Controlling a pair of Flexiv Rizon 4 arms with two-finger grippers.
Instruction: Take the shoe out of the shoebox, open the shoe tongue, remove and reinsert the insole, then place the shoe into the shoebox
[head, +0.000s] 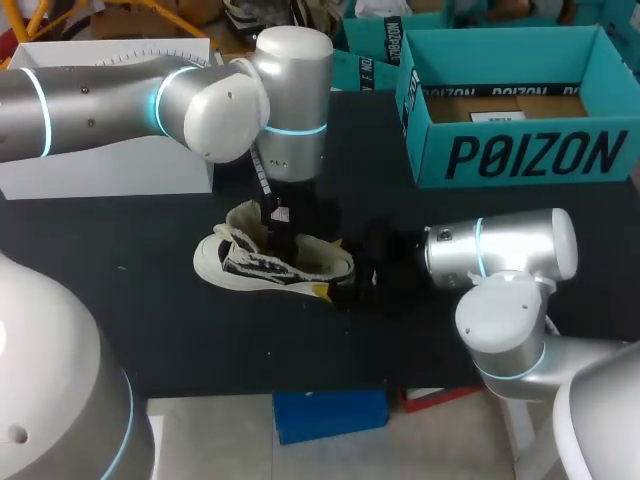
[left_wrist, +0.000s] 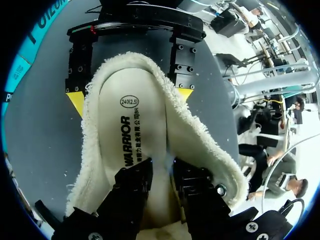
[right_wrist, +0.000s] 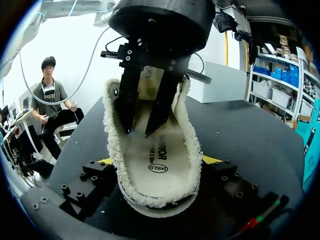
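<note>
Black table (head: 120, 310): shoe (head: 270, 262) at mid-frame, shoebox (head: 530, 155) at upper right. The shoe is clamped at its heel by the right gripper (right_wrist: 157, 160), apparently for steadying. The left gripper (right_wrist: 138, 132) is lowered inside, narrowly parted, on the insole (left_wrist: 125, 115).

Bright, even overhead light; shiny hotspots on the left arm (head: 215, 105) around 11 o'clock, and the black table (head: 120, 300) eats most shadows.

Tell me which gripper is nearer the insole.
Left. The left gripper reaches down inside the shoe, its fingertips on the insole. The right gripper is outside the shoe, clamping its sides at one end.
</note>
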